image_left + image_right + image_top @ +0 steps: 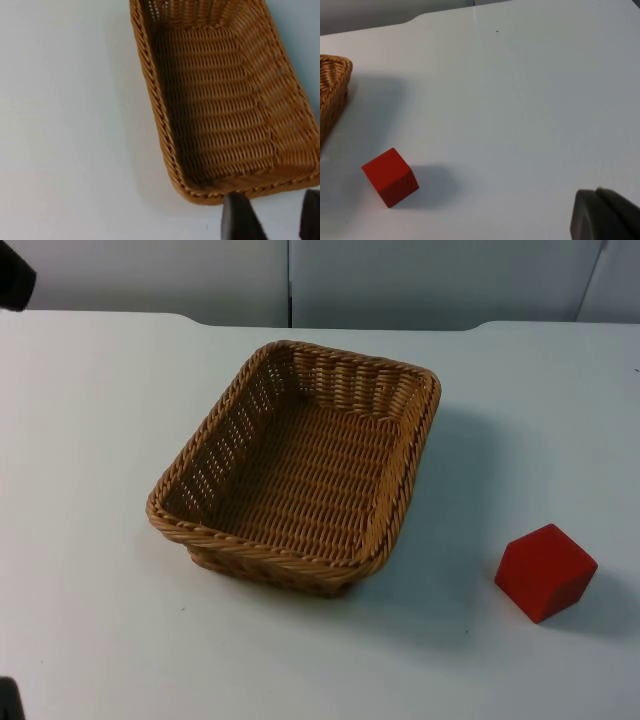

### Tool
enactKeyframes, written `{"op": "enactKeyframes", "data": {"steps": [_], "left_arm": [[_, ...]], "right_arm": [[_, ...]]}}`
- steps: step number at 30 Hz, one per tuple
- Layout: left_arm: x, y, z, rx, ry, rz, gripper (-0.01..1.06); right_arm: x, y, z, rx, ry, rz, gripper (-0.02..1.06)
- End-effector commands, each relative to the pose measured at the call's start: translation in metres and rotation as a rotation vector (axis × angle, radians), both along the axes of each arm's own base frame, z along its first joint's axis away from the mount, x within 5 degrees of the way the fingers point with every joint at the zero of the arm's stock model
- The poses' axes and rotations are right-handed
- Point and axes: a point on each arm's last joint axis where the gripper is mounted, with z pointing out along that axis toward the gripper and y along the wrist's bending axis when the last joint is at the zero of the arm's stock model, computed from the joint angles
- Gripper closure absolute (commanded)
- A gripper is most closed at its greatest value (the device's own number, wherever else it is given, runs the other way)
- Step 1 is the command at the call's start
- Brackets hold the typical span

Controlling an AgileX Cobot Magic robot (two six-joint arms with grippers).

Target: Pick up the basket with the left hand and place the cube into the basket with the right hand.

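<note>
A rectangular woven wicker basket [300, 465] rests on the white table [90, 440], near its middle, with nothing inside. A red cube [545, 571] stands on the table to the basket's right, well apart from it. In the left wrist view my left gripper [277, 220] is open, its two black fingers [240, 222] just off the basket's [220, 100] short end rim, holding nothing. The right wrist view has the cube [390, 176] alone on the table and a corner of the basket [332, 90]. My right gripper [606, 216] hangs back from the cube.
A grey partition wall [420, 280] closes the table's far edge. A bit of the left arm [12, 280] sits in the upper left of the top view. Open table surface lies between basket and cube and along the front.
</note>
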Motion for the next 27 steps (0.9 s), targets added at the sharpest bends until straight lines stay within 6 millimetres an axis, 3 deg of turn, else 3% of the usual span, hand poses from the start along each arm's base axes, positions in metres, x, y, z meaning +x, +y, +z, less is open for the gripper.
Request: {"op": "enactKeyframes", "data": {"steps": [1,3,14,27], "left_arm": [[0.006,-0.002,0.001,-0.009,-0.026,0.013,0.6],[0.019,-0.002,-0.012,-0.001,0.001,0.037,0.5],[0.056,-0.003,-0.079,0.043,0.188,0.073,0.5],[0.068,-0.005,-0.116,0.022,0.309,0.115,0.5]], "right_arm": [[0.0,0.0,-0.001,0.007,-0.009,-0.001,1.05],[0.0,0.0,-0.001,0.007,-0.009,-0.001,1.05],[0.0,0.0,-0.001,0.007,-0.009,-0.001,1.05],[0.0,0.0,-0.001,0.007,-0.009,-0.001,1.05]]}}
